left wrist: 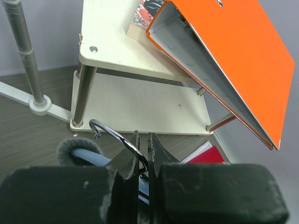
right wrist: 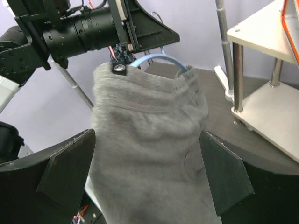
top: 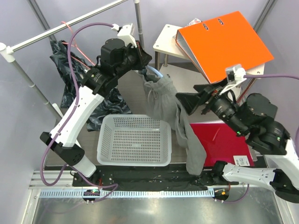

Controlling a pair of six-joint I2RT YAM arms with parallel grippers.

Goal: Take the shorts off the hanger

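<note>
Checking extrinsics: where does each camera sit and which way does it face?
Top external: above and behind the bases, looking down at shorts, basket, binder; both arms show.
Left wrist: on the left gripper, facing the shelf; its fingers clamp the hanger.
Right wrist: on the right gripper, facing the shorts; its open fingers flank them.
Shared: top and right wrist both show shorts and hanger.

Your top view: high, behind arm bases (top: 86,170), looking steeply down over whole workspace. Your left wrist view: tight behind left gripper (left wrist: 143,140), facing out and down at white shelf unit (left wrist: 140,102), orange binder (left wrist: 233,60). Your right wrist view: close, roughly level, facing grey shorts (right wrist: 149,154). All three share blue hanger (right wrist: 154,59), shelf unit; top and right wrist also share shorts.
</note>
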